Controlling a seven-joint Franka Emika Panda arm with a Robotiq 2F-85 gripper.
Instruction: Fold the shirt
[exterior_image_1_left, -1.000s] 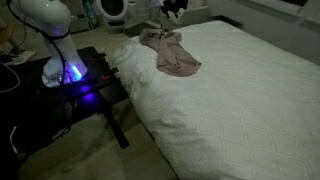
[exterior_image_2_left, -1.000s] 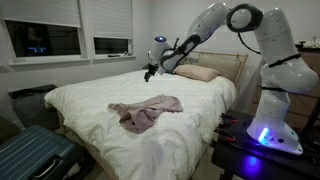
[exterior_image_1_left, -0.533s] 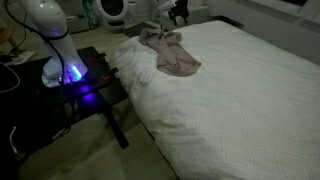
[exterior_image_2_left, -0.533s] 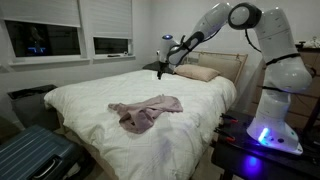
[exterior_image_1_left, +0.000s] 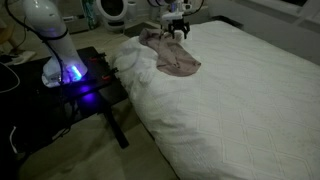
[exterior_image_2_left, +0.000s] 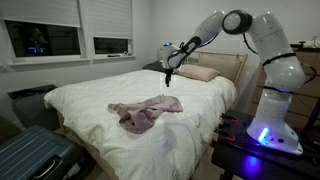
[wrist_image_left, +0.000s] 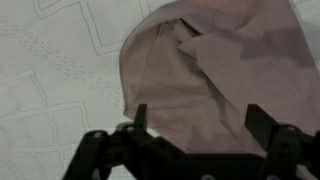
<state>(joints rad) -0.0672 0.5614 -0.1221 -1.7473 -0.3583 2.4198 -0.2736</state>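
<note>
The shirt (exterior_image_1_left: 172, 53) is a small dusty pink garment lying crumpled on the white quilted bed cover (exterior_image_1_left: 240, 100). It shows in both exterior views (exterior_image_2_left: 145, 110) and fills most of the wrist view (wrist_image_left: 215, 70). My gripper (exterior_image_1_left: 179, 30) hangs just above the shirt's far end (exterior_image_2_left: 168, 80). In the wrist view its two dark fingers (wrist_image_left: 200, 125) stand wide apart with shirt fabric below and between them. The gripper is open and holds nothing.
A pillow (exterior_image_2_left: 200, 73) lies at the head of the bed by the headboard. The robot base (exterior_image_1_left: 60, 65) with blue lights stands on a dark stand beside the bed. A dark suitcase (exterior_image_2_left: 35, 155) sits at the bed's foot. Windows (exterior_image_2_left: 70, 40) are behind.
My gripper has moved from over the bed's far side toward the shirt and come down lower, to just above its end. The shirt has not moved.
</note>
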